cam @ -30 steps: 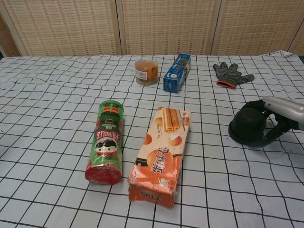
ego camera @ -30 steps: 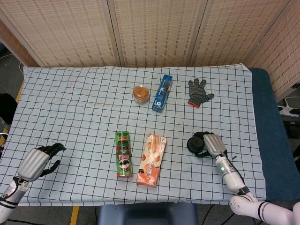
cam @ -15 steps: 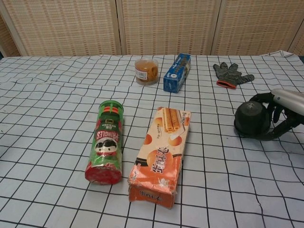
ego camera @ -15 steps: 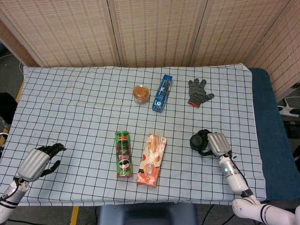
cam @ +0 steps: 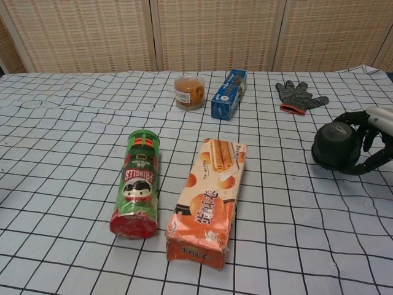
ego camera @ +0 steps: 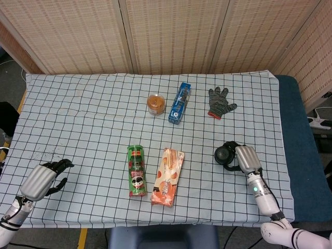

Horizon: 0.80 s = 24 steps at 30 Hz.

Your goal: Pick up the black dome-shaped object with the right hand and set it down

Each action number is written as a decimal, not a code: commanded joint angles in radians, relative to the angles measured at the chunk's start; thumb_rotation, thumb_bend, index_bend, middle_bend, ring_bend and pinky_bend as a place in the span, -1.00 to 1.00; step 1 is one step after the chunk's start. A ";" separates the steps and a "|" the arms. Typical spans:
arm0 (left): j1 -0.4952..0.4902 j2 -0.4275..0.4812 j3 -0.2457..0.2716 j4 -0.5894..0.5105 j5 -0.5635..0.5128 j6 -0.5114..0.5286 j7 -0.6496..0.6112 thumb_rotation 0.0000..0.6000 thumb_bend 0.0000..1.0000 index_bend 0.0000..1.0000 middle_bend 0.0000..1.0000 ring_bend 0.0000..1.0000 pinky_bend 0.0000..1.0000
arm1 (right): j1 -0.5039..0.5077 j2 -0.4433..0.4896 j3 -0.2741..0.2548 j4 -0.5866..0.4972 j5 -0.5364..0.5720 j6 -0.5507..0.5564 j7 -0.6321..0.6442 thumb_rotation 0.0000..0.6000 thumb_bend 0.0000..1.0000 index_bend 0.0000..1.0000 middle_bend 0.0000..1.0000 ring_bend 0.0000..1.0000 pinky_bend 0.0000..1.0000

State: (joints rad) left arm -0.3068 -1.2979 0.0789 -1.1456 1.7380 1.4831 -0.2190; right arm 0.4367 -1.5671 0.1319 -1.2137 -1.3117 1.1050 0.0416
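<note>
Right hand (ego camera: 246, 158) with fingers curled around the black dome-shaped object (ego camera: 224, 154), which sits low over the checked cloth (ego camera: 93, 119) well below the grey glove (ego camera: 220, 102); grasp apparently made, release outstanding; left hand (ego camera: 40, 179) loosely curled, empty.

Colours on a white cloth (ego camera: 78, 114) with black squares

Black dome (cam: 336, 144), green can (cam: 137, 182), orange box (cam: 209, 200), blue box (cam: 228, 93), grey glove (cam: 299, 95).
</note>
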 commanded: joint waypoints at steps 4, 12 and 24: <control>0.001 0.000 0.001 0.003 0.000 0.001 0.001 1.00 -0.10 -0.40 -0.45 -0.08 0.25 | -0.023 0.000 -0.029 0.002 -0.200 0.194 0.213 1.00 -0.52 0.24 0.08 -0.04 -0.09; 0.001 0.000 0.001 0.001 0.002 0.004 -0.001 1.00 -0.10 -0.40 -0.45 -0.08 0.25 | -0.088 0.118 -0.052 -0.078 -0.199 0.261 0.113 1.00 -0.52 0.24 0.08 -0.04 -0.09; -0.003 -0.005 0.005 -0.002 0.004 -0.011 0.018 1.00 -0.10 -0.40 -0.45 -0.08 0.25 | -0.120 0.188 0.025 -0.115 0.077 0.167 -0.214 1.00 -0.52 0.25 0.08 -0.04 -0.08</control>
State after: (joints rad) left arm -0.3095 -1.3024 0.0829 -1.1477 1.7428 1.4741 -0.2023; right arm 0.3223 -1.3853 0.1335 -1.3183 -1.2428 1.2794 -0.1679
